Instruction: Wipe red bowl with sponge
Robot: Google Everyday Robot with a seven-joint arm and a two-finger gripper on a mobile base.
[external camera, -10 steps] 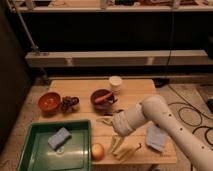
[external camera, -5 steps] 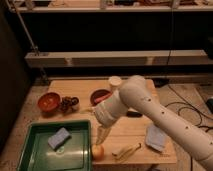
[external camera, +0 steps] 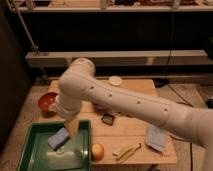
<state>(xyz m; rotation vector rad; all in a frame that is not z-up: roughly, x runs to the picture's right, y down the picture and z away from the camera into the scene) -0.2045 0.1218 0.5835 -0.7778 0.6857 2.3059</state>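
The red bowl (external camera: 47, 101) sits at the table's left end, bright orange-red, partly behind my arm. In the green tray (external camera: 45, 159) at the front left lies the sponge (external camera: 58, 139), a small pale blue block. My gripper (external camera: 71, 127) hangs at the end of the white arm, over the tray's back edge, just right of and above the sponge. It is open with nothing between its tan fingers. It touches neither the sponge nor the bowl.
My white arm crosses the wooden table (external camera: 140, 90) from the right and hides the middle of it. An apple (external camera: 98, 151) and a yellow peel-like piece (external camera: 126, 151) lie near the front edge. A pale blue cloth (external camera: 156, 137) lies at the right, a white cup (external camera: 115, 80) at the back.
My arm has swung left across the table, carrying the gripper from the table's middle to above the green tray beside the sponge. Nothing was picked up.
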